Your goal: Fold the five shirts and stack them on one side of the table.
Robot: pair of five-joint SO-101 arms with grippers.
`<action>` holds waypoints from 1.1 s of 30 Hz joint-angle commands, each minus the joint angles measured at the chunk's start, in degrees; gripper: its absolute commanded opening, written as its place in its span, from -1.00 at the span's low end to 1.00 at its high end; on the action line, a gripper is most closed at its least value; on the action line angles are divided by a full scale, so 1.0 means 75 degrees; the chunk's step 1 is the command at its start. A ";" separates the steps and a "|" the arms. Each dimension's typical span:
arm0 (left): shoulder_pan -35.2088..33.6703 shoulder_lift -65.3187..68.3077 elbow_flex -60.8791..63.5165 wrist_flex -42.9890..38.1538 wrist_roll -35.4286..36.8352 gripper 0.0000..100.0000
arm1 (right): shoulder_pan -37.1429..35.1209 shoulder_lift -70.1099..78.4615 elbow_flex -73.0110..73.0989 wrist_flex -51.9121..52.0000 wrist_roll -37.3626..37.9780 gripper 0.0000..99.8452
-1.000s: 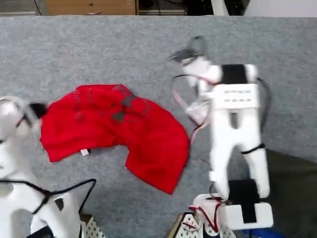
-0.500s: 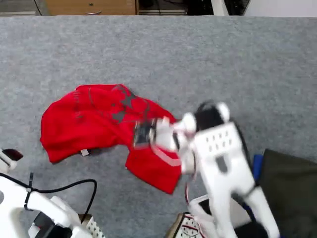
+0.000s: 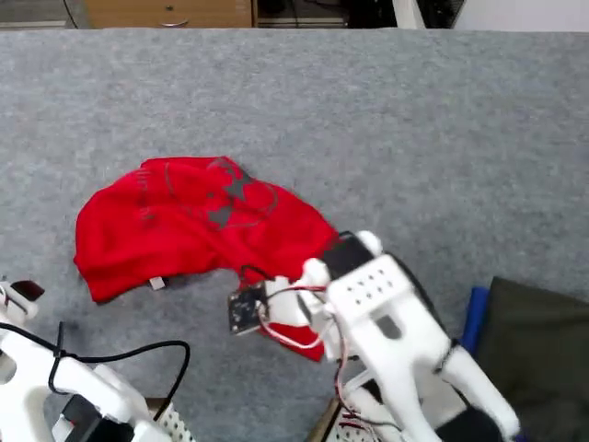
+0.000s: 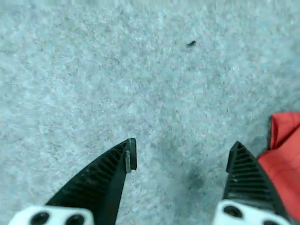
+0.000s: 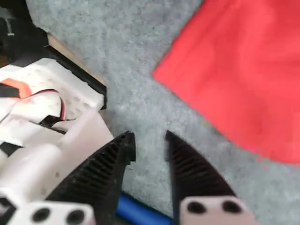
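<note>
Nothing here can be read. The red shirt [image 3: 138,239] carries a dark print [image 3: 227,195], but it shows as shapes rather than letters. The small white tag [image 3: 157,283] at its edge is too tiny to make out.

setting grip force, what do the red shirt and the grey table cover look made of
Red shirt: soft matte cloth, probably cotton knit; it lies in limp folds.
Table cover: grey felt or short-pile carpet, matte; fuzzy, mottled fibres show.
</note>
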 commanded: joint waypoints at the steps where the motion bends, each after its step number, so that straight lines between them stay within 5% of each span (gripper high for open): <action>1: -0.0023 -0.0064 -0.0012 -0.0340 0.0176 -0.38 | -0.0744 0.0475 -0.0006 -0.0117 0.0035 -0.76; 8: -0.0047 0.0674 -0.0586 -0.0434 0.0492 -0.38 | -0.1225 -0.0006 0.0463 -0.0352 0.0082 -0.78; 17: -0.0539 0.3569 -0.2766 -0.0352 0.0492 -0.38 | -0.1330 -0.0205 0.1752 -0.2309 0.0129 -0.78; 27: -0.0750 0.5105 -0.4864 0.1114 0.0469 -0.38 | -0.1330 -0.0193 0.2655 -0.4009 -0.0199 -0.78; 33: -0.0762 0.5152 -0.4911 0.1196 0.0457 -0.38 | -0.1319 -0.0240 0.2456 -0.3810 -0.0352 -0.78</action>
